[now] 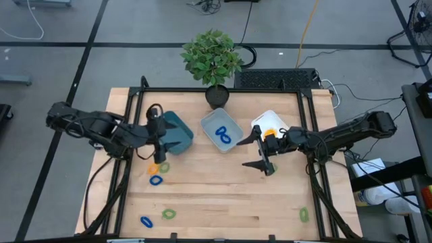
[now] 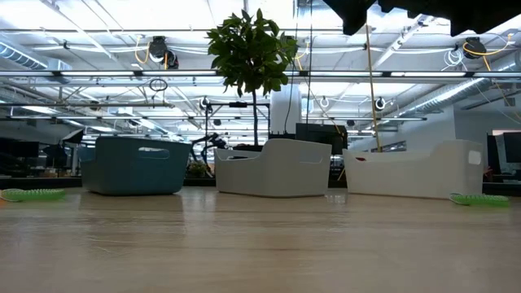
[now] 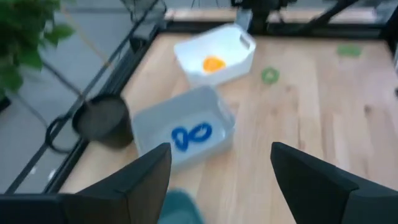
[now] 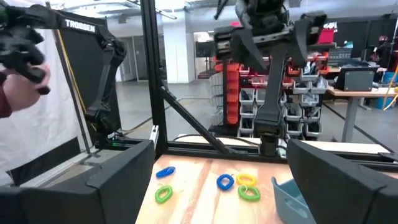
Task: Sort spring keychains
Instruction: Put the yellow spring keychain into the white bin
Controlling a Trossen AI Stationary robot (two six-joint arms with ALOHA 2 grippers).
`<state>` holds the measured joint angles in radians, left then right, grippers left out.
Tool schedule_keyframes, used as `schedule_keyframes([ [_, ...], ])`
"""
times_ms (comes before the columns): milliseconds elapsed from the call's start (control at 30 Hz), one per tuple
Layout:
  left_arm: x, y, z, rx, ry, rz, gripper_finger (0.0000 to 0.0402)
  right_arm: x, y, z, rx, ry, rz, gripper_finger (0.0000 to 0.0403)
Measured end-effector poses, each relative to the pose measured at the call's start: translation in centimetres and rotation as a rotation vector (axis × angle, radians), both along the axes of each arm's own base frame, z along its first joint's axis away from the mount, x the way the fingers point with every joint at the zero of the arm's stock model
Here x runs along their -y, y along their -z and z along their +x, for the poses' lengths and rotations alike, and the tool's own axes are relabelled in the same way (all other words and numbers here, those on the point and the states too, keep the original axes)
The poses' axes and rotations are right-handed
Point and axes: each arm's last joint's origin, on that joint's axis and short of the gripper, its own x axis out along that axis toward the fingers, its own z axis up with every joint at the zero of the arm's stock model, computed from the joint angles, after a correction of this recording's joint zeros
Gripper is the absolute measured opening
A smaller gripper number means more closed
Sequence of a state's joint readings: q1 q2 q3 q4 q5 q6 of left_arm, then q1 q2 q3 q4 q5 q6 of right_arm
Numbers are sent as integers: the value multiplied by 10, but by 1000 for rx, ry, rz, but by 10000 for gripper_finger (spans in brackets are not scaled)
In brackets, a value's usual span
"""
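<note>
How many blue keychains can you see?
4: two blue keychains in the grey-blue bin, one on the table near the left gripper, one by the table's front edge. The teal bin may hide more.

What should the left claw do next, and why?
Probably lower the left claw to the small green coiled plastic keychain on the wooden table. The claw is open and empty beside the teal plastic bin, and that coil looks like the nearest unsorted one. The right claw hovers open by the white plastic bin.
</note>
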<state>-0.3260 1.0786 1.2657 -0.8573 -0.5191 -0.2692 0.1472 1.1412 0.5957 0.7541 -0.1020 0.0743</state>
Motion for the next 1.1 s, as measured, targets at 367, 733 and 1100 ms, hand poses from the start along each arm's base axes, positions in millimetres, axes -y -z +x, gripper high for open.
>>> schedule_keyframes([
  [367,-4,14,-23,-312,-69,-144,349,-1,0,0,5,-4,-11,350],
  [733,3,48,-10,-695,-184,-164,353,-1,0,0,4,-5,-35,350],
  [1100,11,82,-4,-928,-233,-237,354,-1,1,0,-1,-6,-35,350],
])
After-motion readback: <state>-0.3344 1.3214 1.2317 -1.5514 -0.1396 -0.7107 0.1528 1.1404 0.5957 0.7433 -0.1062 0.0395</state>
